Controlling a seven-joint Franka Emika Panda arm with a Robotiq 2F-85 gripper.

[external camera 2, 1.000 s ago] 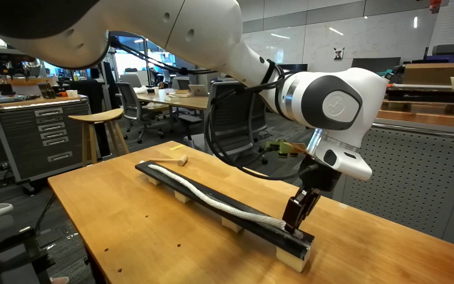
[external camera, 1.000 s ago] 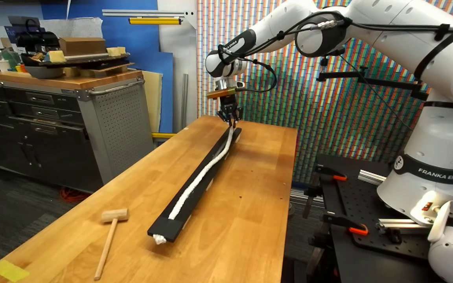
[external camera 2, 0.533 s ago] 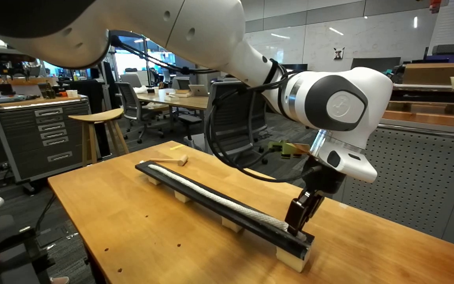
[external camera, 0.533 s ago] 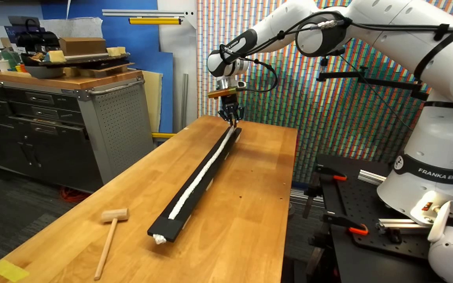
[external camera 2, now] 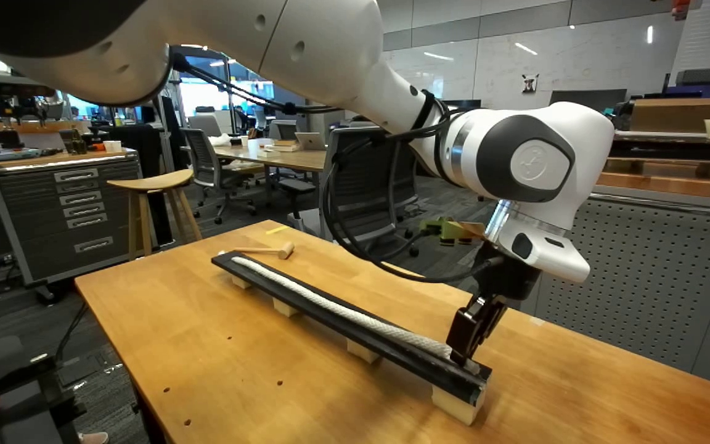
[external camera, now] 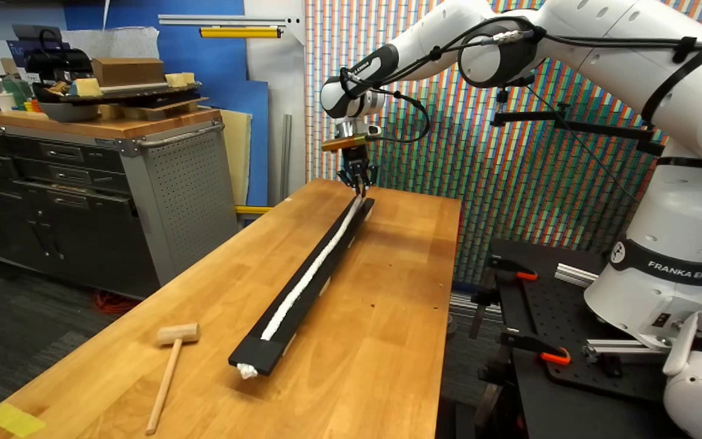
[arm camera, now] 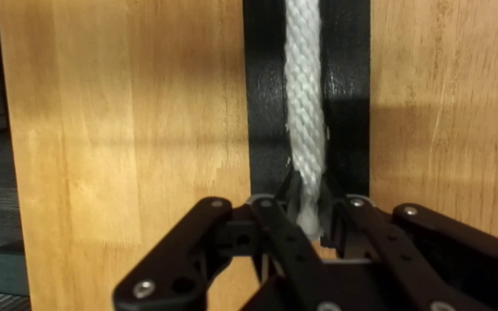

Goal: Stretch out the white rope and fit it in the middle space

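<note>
we judge this the seating step: gripper (arm camera: 309, 190) clamped on rope (arm camera: 303, 86) near its end; next, press it between bars (arm camera: 347, 65).

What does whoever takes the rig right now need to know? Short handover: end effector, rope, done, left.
End effector: shut on the white rope near its end.
Rope: runs nearly straight along the middle space between the black bars.
Done: rope stretched out lengthwise and lined up with the groove.
Left: probably seat the held end between the bars, then let go. Can't tell how deep the rope sits along its length, so check that before backing off.
</note>
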